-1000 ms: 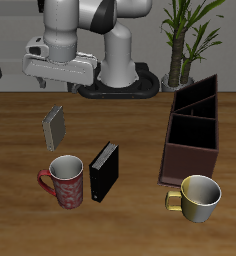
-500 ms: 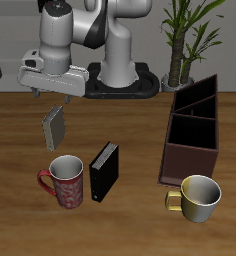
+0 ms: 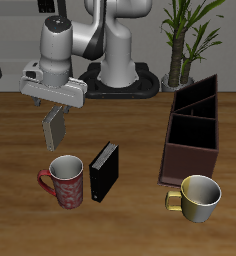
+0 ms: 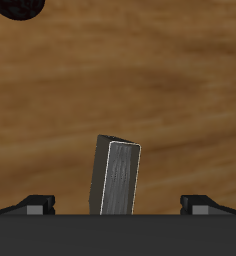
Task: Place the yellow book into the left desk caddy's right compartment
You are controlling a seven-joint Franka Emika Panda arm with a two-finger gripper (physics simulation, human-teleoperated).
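The yellow book (image 3: 54, 128) stands upright on the table, a small thin greyish-tan book; in the wrist view (image 4: 118, 177) it shows end-on between my fingertips. My gripper (image 3: 52, 107) is open, directly above the book, with its fingers (image 4: 37, 203) spread wide on either side and not touching it. The left desk caddy (image 3: 193, 130), a long dark brown box with inner dividers, stands far across the table from the gripper.
A red patterned mug (image 3: 66, 181) stands just in front of the book, with bare table in front of it. A larger black book (image 3: 104, 170) stands upright beside the mug. A yellow mug (image 3: 198, 196) sits before the caddy. A potted plant (image 3: 185, 40) is behind.
My gripper has moved down and toward the table's front, from behind the book to right above it. The book and other objects have not moved.
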